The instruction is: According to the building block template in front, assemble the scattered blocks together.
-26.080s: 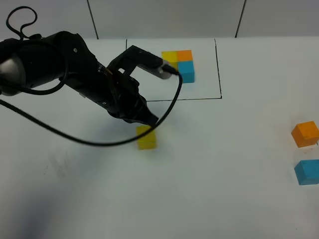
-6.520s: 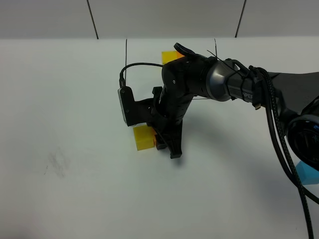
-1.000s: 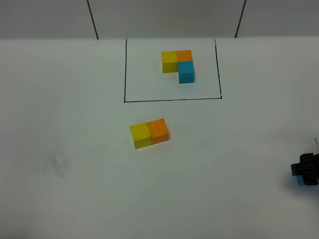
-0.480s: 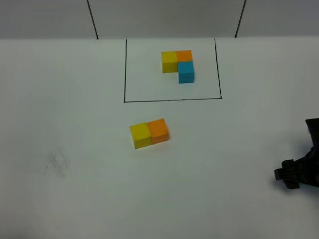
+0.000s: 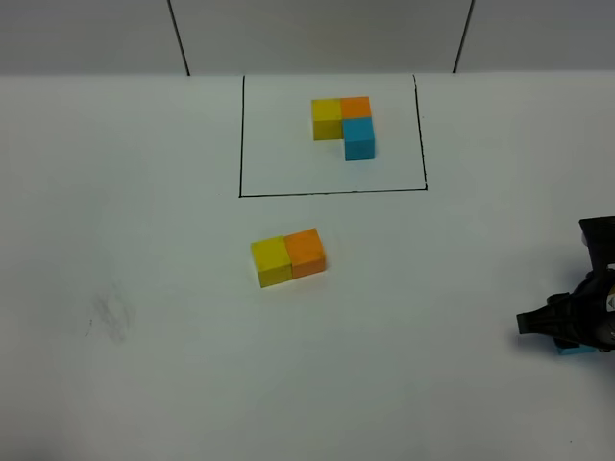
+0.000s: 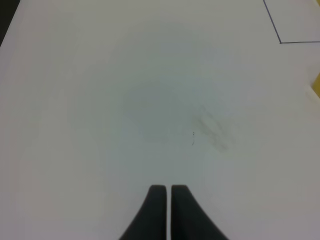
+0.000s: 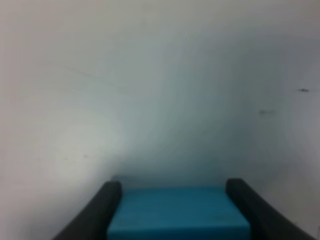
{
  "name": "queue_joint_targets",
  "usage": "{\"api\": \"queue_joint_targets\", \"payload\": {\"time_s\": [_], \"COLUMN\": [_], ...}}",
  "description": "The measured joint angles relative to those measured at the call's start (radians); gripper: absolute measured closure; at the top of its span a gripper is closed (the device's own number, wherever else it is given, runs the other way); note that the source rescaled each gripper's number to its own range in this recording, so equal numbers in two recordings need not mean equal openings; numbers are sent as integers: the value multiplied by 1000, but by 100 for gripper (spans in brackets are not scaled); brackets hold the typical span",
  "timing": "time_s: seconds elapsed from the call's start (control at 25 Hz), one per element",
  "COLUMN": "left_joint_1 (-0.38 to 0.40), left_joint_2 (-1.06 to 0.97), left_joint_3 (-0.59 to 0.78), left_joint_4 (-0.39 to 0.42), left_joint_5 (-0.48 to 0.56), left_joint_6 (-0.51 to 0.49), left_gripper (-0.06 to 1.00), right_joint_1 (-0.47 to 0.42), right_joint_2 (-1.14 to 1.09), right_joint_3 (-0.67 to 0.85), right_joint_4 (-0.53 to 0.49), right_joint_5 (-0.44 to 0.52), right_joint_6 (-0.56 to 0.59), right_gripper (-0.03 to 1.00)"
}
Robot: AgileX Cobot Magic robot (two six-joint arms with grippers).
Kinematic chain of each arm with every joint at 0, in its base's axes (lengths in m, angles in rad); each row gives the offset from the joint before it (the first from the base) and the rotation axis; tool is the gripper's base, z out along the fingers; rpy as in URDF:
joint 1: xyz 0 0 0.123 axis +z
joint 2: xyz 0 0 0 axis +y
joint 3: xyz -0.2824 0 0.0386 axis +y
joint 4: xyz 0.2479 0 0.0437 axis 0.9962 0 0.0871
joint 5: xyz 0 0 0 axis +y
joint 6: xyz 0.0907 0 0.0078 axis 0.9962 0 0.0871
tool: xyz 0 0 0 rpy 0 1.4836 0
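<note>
White bench (image 5: 461, 403) ran across your high view, with grey wall panels (image 5: 317, 34) behind it; toward the far side the building block template (image 5: 344, 123) lay inside its black outline (image 5: 332, 193), yellow and orange side by side and blue joined on the orange cube's near side; of the scattered blocks, your yellow block (image 5: 271, 261) and orange block (image 5: 307, 252) sat touching in a row just on the near side of the outline, the pair slightly skewed; the blue block (image 5: 578, 350) was well apart from them at the right edge, down on the bench and mostly covered from above by your right gripper (image 5: 567, 331); in the right wrist view the jaws stood one against each side of the blue block (image 7: 178, 215) with no gap showing, pinching it, though that picture was blurred; your left gripper (image 6: 166, 192) was outside the high view, and its wrist view showed the jaws pressed together above bare bench, near a faint grey smudge (image 6: 212, 130).
</note>
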Motion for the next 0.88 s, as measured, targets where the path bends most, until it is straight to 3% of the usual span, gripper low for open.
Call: {"api": "queue_joint_targets", "payload": {"time_s": [0.44,0.68,0.88], "left_joint_1": [0,0,0], "left_joint_2": [0,-1,-1], "left_joint_3": [0,0,0], "left_joint_4": [0,0,0], "left_joint_5": [0,0,0], "left_joint_6": [0,1,1], "left_gripper": [94,94,94], "right_joint_1": [1,1,10], "right_joint_2": [-13,-83,-199], "right_joint_3": [-3,6,6], "right_joint_4": [-1,-10,49], "right_joint_5": [15,152,212], "right_joint_6": [-28,-55,-114], "right_gripper": [46,46,46]}}
